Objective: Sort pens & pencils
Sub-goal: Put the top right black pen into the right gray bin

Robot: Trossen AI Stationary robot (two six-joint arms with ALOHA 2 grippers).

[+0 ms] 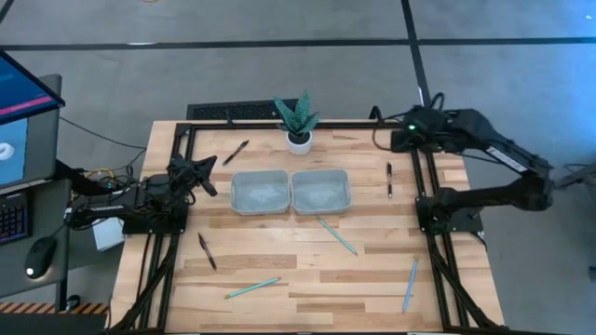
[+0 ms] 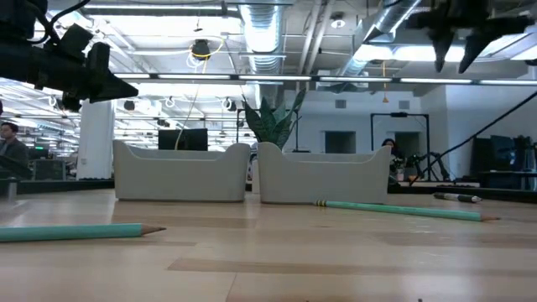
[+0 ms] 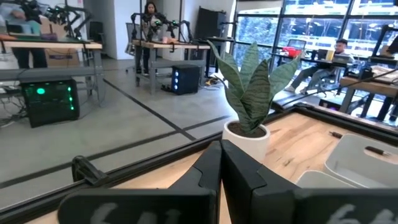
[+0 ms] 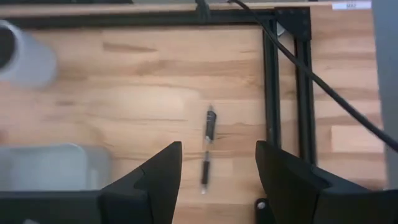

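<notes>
Two smooth grey trays (image 1: 260,192); right gripper (image 4: 214,171) wide over slim, maybe glossy pen (image 4: 208,149); left gripper (image 3: 221,163) closed, empty

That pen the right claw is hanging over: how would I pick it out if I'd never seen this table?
Start at the two grey trays in the middle of the wooden table. Look past the right-hand tray towards the right arm's black frame rail: the pen lies there alone on bare wood, below the open right gripper. It is short and dark, unlike the long pale teal pencils nearer the table's front.
</notes>
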